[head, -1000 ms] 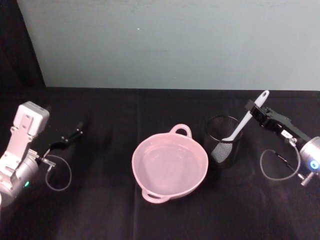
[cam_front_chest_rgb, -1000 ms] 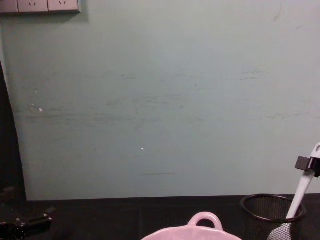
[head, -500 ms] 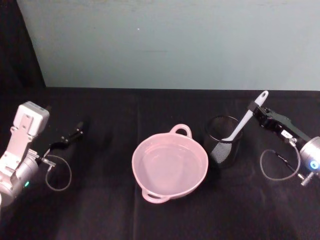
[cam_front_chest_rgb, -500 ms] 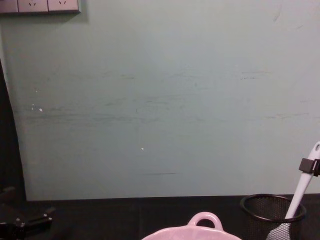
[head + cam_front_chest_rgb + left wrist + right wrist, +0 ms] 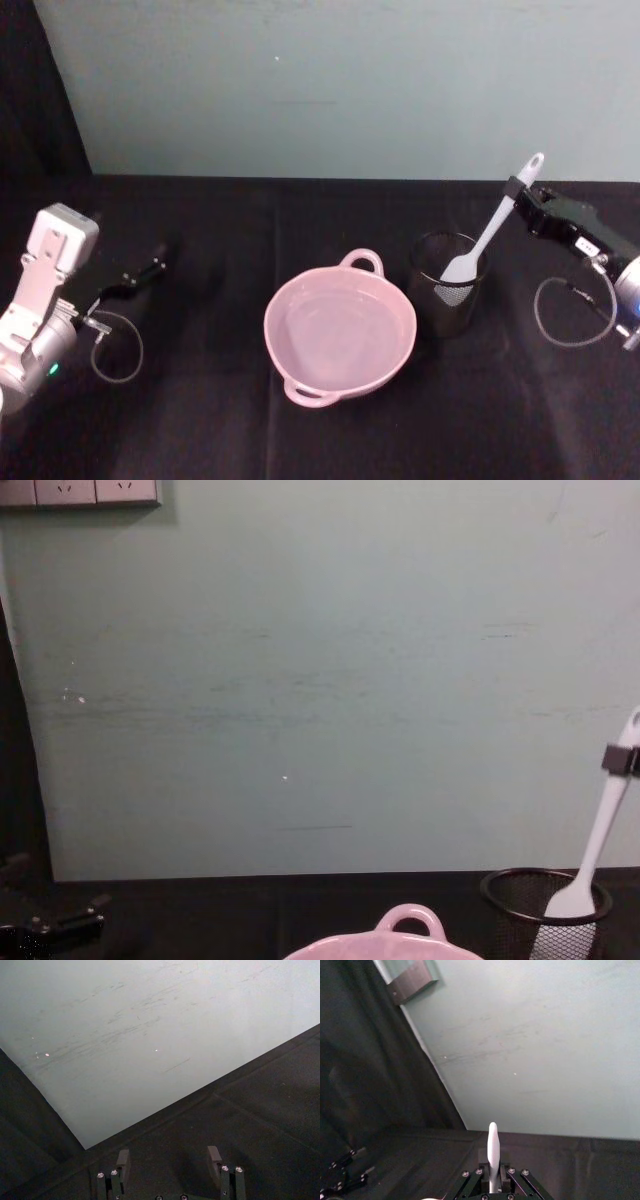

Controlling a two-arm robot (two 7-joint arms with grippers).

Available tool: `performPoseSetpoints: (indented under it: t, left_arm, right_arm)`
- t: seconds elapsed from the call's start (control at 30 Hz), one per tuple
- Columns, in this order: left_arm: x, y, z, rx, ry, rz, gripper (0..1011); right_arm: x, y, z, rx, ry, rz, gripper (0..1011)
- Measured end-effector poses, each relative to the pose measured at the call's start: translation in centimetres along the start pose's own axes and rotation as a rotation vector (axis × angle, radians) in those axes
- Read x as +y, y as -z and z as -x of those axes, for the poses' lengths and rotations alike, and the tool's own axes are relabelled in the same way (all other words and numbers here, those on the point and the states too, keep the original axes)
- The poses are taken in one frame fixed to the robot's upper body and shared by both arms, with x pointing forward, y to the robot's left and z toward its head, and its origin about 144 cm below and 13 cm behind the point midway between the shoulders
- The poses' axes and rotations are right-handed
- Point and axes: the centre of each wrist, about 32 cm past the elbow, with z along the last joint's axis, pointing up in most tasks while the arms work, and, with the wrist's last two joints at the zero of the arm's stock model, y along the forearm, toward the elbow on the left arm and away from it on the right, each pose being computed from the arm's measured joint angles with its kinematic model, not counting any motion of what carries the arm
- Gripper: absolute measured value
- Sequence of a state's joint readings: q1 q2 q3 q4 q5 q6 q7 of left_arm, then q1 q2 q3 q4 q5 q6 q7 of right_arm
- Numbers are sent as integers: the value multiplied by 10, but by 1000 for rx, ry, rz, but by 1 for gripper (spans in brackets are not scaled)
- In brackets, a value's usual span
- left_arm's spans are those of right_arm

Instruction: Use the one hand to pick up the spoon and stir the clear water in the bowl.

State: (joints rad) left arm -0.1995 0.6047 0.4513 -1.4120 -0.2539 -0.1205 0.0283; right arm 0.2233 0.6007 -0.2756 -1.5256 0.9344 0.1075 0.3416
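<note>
Obs: right tool (image 5: 514, 190) clamped on the spoon (image 5: 488, 232), high on the handle just below the end hole. Spoon tilted, head at the mouth of the mesh cup (image 5: 446, 300), just right of the bowl (image 5: 272, 318).

Judgement: light, stiff, smooth plastic; so high a hold may pivot under stirring drag.

At the left, over the tabletop (image 5: 200, 420): left tool (image 5: 147, 268) parked, fingers apart, empty.

What my screens cut off or cover

On the chest view, the bottom edge cuts the wide pale pink bowl (image 5: 408, 923) at lower centre, so I get only its loop handle and a sliver of rim. It also clips the black wire-mesh cup (image 5: 545, 908) at lower right, and the right edge crops the black angular right gripper (image 5: 622, 760). On the right wrist view, that gripper hides the long slim white plastic spoon (image 5: 492, 1150) below its handle tip.
</note>
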Motion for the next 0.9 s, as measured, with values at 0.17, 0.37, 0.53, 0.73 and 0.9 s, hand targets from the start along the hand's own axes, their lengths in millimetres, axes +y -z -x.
performPoseSetpoints:
  t: [0.17, 0.37, 0.53, 0.73, 0.9]
  left_arm:
    - [0, 0, 0, 0, 0, 0, 1005]
    - [0, 0, 0, 0, 0, 0, 1005]
    - [0, 0, 0, 0, 0, 0, 1005]
    - [0, 0, 0, 0, 0, 0, 1005]
    - [0, 0, 0, 0, 0, 0, 1005]
  right_arm:
    - [1, -22, 11, -93, -25, 6, 119]
    - [4, -48, 26, -211, -50, 11, 119]
    - [5, -64, 38, -276, -65, 13, 119]
    - [10, -80, 54, -346, -100, 3, 118]
    - [20, -89, 68, -396, -137, 13, 119]
